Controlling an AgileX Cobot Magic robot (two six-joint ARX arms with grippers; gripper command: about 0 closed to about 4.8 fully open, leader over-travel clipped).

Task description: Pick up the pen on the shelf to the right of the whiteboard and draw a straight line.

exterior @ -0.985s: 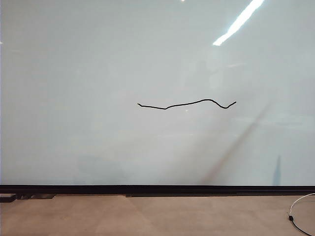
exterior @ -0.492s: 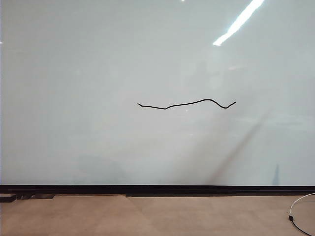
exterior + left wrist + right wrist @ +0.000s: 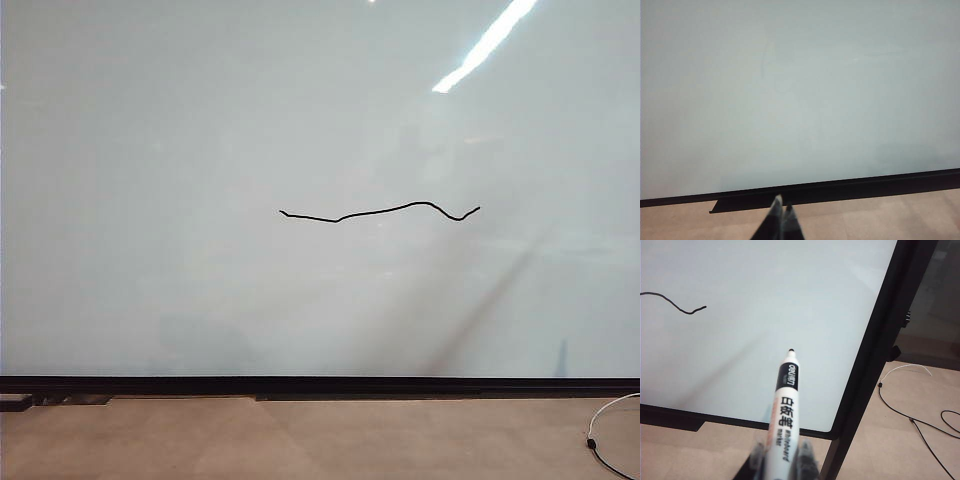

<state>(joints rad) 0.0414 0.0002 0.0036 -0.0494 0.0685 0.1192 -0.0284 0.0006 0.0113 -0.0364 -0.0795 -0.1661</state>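
The whiteboard (image 3: pixel 200 150) fills the exterior view, with a wavy black line (image 3: pixel 380 212) drawn near its middle. Neither arm shows in that view. In the right wrist view my right gripper (image 3: pixel 782 452) is shut on the pen (image 3: pixel 785 410), a white marker with a dark band and dark tip that points at the whiteboard (image 3: pixel 765 290) and stands clear of it. The end of the line (image 3: pixel 675 305) shows there too. My left gripper (image 3: pixel 781 210) is shut with nothing in it, low before the whiteboard (image 3: pixel 790 90). The shelf is out of view.
A black strip (image 3: pixel 320 385) runs along the board's lower edge above the beige floor (image 3: pixel 300 440). The board's black side frame (image 3: pixel 875 340) stands beside the pen. Cables (image 3: pixel 910 410) lie on the floor past it, and a white cable (image 3: pixel 605 430) at the exterior view's lower right.
A faint dark shadow at the board's lower right has shrunk and sunk over the last second. The line and board are unchanged.
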